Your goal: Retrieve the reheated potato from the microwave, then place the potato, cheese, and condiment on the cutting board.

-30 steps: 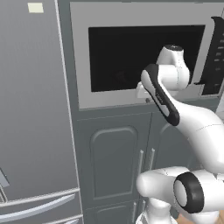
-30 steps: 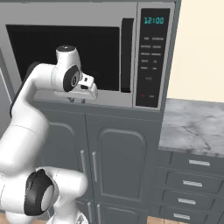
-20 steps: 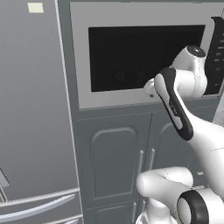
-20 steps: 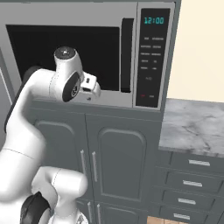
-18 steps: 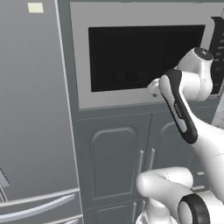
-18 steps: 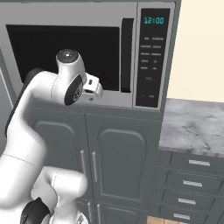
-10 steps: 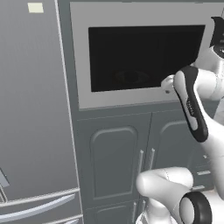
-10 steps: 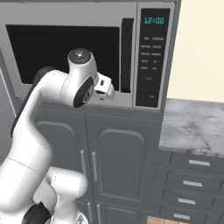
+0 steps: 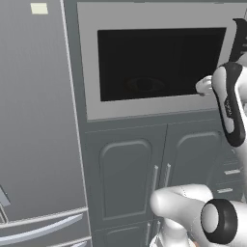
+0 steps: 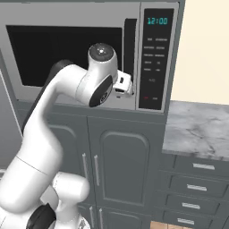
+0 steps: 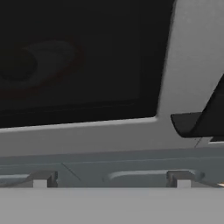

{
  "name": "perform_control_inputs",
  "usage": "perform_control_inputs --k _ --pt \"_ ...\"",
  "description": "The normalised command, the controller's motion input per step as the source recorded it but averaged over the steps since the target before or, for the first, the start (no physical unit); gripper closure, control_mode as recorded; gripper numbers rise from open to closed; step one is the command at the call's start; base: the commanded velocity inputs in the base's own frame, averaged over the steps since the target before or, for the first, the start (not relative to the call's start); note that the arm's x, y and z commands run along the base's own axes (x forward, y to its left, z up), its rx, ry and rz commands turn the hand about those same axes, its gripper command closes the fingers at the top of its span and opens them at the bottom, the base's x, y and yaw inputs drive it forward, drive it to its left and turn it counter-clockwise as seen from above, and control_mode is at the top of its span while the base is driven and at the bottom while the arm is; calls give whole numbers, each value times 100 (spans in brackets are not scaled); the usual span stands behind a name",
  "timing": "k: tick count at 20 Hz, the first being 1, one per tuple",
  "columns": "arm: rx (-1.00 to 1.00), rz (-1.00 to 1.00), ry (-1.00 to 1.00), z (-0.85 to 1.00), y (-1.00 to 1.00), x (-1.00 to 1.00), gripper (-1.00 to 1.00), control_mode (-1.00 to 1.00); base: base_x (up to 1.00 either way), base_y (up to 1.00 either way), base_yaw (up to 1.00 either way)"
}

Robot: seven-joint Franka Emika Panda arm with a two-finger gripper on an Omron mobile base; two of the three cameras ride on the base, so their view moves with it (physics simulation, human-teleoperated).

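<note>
The microwave [image 9: 159,62] [image 10: 67,49] is shut, its black glass door [image 11: 78,57] dark. Through the glass a dim round plate [image 11: 48,65] shows with a dark lump on it, probably the potato [image 11: 17,63]. My gripper [image 10: 123,85] [image 9: 205,86] [image 11: 111,179] is open, close in front of the door's lower right corner, just below and left of the curved black handle [image 10: 129,44] [image 11: 205,118]. Nothing is between its fingers. The cheese, the condiment and the cutting board are out of view.
A grey fridge [image 9: 34,120] stands left of the microwave. Grey cabinet doors [image 9: 125,178] sit under it. The button panel [image 10: 154,58] is right of the handle. A marble counter [image 10: 197,127] with drawers [image 10: 197,179] lies to the right.
My arm has swung to the right across the microwave door, bringing the gripper from mid-door to its lower right corner by the handle. The door stays shut.
</note>
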Motion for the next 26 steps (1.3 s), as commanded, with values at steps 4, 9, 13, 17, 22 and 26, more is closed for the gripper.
perform_control_inputs --k 4,9,13,17,22,26 --pt "0 3 -8 24 -50 -1 -100 -100 0 0 0" --pt "0 4 -9 13 -36 6 -100 -100 0 0 0" --pt "0 7 -4 10 -25 25 -100 -100 0 0 0" --pt "0 9 0 5 -20 50 -100 -100 0 0 0" --pt "1 8 0 14 -13 51 -100 -100 0 0 0" --pt "0 2 0 26 -9 31 -100 -100 0 0 0"
